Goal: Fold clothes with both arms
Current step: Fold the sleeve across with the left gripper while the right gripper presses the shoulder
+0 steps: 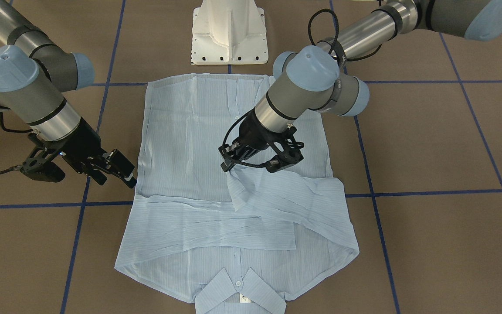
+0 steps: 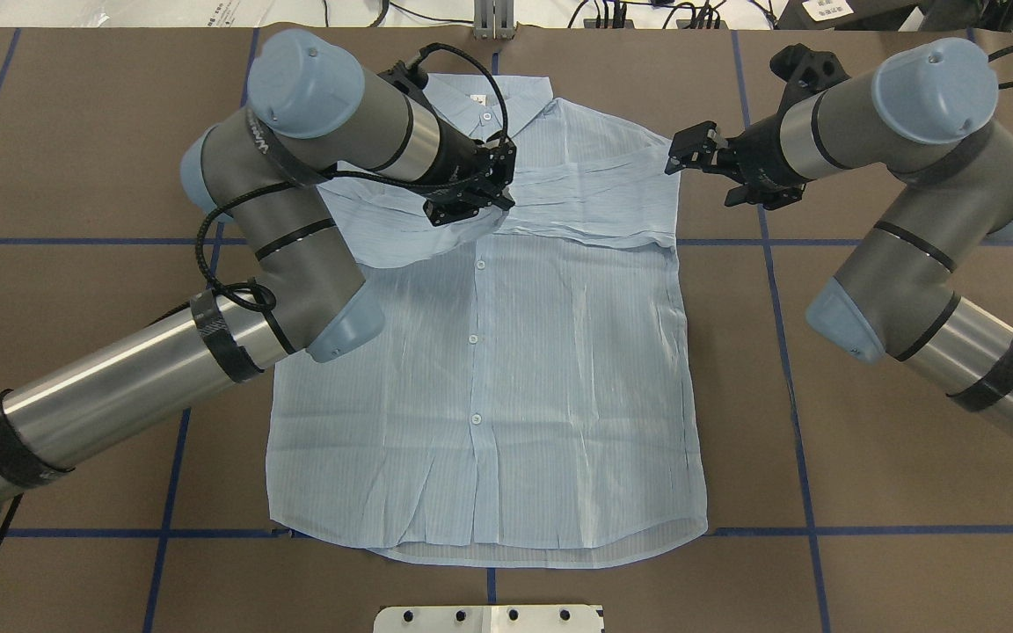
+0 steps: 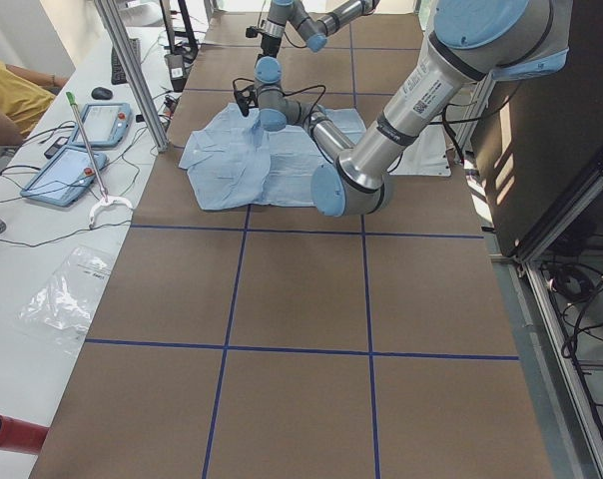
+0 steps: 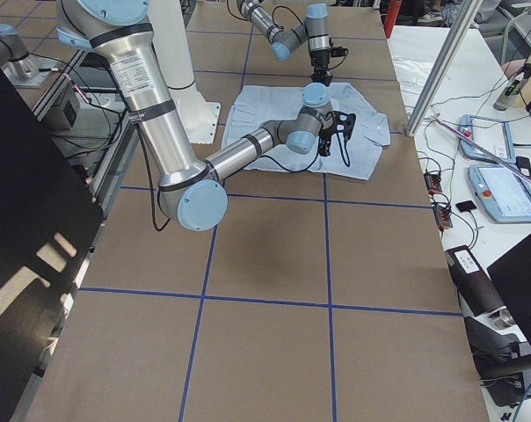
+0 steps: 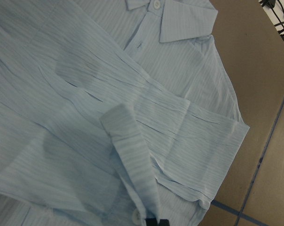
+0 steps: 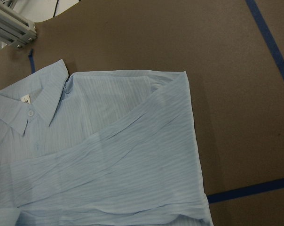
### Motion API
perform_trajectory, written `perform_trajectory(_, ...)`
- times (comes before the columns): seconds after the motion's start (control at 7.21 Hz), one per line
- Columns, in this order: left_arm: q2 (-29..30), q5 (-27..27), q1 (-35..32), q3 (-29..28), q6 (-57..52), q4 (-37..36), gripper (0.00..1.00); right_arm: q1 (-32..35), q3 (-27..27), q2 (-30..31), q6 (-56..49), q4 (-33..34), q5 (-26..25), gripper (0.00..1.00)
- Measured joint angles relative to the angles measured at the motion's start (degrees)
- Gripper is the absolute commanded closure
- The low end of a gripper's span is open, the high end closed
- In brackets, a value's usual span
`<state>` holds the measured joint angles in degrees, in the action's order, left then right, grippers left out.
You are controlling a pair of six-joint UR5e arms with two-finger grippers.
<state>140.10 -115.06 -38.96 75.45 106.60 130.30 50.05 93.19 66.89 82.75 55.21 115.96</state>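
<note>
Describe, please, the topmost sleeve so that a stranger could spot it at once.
A light-blue shirt lies on the brown table. Two sleeves cross its chest; this one lies on top, its cuff held up in the left pincer.

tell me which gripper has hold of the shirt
The left gripper, over the shirt, pinching a lifted sleeve cuff; the right gripper hangs open beside the shirt, off the cloth.

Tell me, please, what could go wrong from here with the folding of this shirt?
1. The left gripper holds the sleeve by its cuff over the shirt; the sleeve looks twisted, so it may land bunched if released here.
2. That sleeve crosses the other sleeve, already folded; dragging might pull it askew.
3. The right gripper hovers close to the shirt's side edge and could snag it.
</note>
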Motion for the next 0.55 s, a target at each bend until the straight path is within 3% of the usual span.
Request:
perform_trajectory(0.14,2.2,1.6,1.1,-1.9,0.4,0.0,1.00,0.0,0.0,0.3,0.0,0.0,0.0,0.01)
perform_trajectory(0.28,4.0,2.5,1.9,-3.6,1.1,0.1,0.77,0.0,0.0,0.5,0.0,0.1,-0.1,0.01)
perform_trajectory(0.42,4.8,3.7,3.0,-4.3,1.8,0.2,0.35,-0.1,0.0,0.7,0.0,0.1,-0.3,0.01)
perform_trajectory(0.55,5.4,5.1,4.0,-4.7,2.2,0.3,0.21,-0.1,0.0,0.8,0.0,0.1,-0.5,0.01)
